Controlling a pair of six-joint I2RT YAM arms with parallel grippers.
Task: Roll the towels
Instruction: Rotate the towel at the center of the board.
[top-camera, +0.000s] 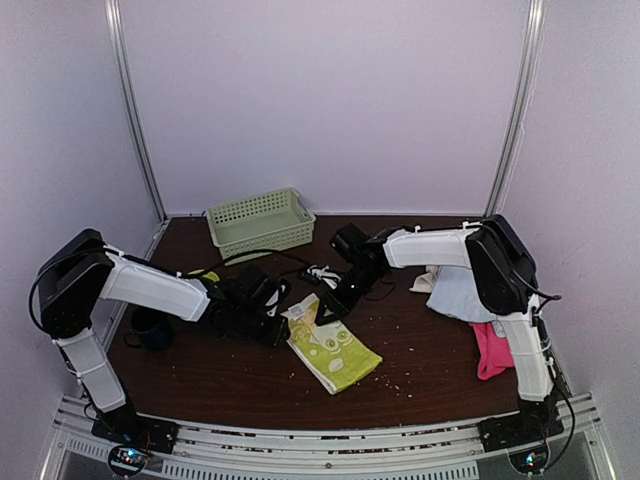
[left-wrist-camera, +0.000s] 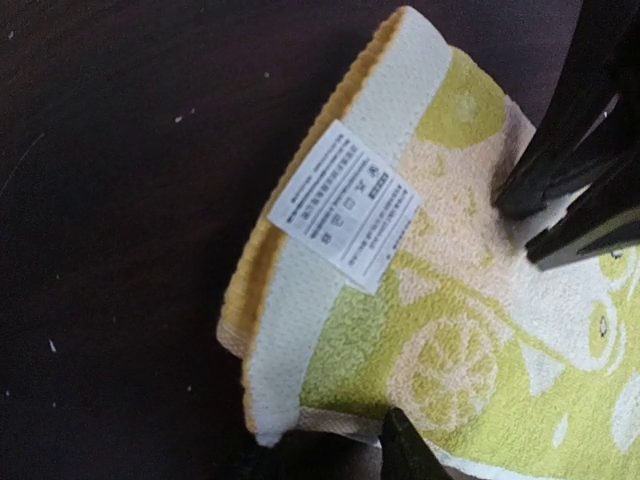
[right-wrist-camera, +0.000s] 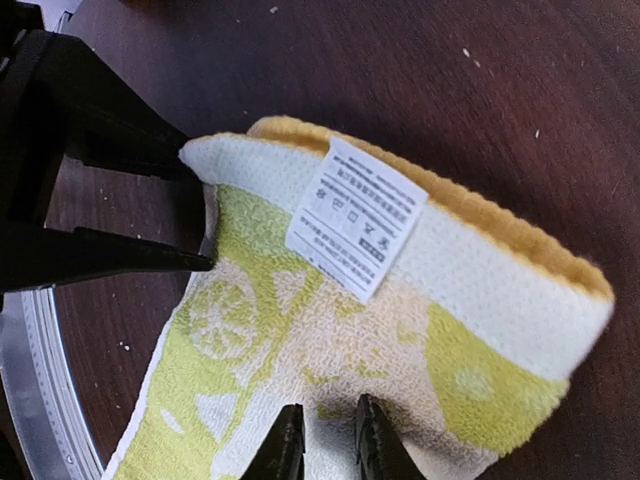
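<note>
Left pincer (right-wrist-camera: 198, 208): half closed at the centre of the tabletop (top-camera: 420, 365). The corner of the lime-green towel's far end sits between its two black fingertips, but the tips are still apart and do not grip it yet.
Right pincer (right-wrist-camera: 330, 405): nearly closed, pinching a small ridge of the same towel's printed face just behind the far end.
Pincers together: they face each other across the towel's far end, close but not touching.
Lime-green towel (top-camera: 335, 350): lies at the middle of the tabletop, running from the pincers toward the near edge. Its near part is flat with the lemon print up. Its far end is lifted a little, with the edges of its layers one over the other.
Far end: a white woven band runs along the edge, and the yellow ribbed underside shows beyond it.
Care label (left-wrist-camera: 345, 205): white, sewn onto the white band, lying flat against it.
Light blue towel (top-camera: 458, 295): crumpled at the right, partly under the right arm.
Cream-white towel (top-camera: 424, 281): just beside the blue one, on its far-left side.
Hot pink towel (top-camera: 490, 352): near the right arm's base, close to the blue one.
Green basket (top-camera: 255, 240): at the back, left of centre, well apart from the towels.
Dark mug (top-camera: 152, 328): under the left arm.
</note>
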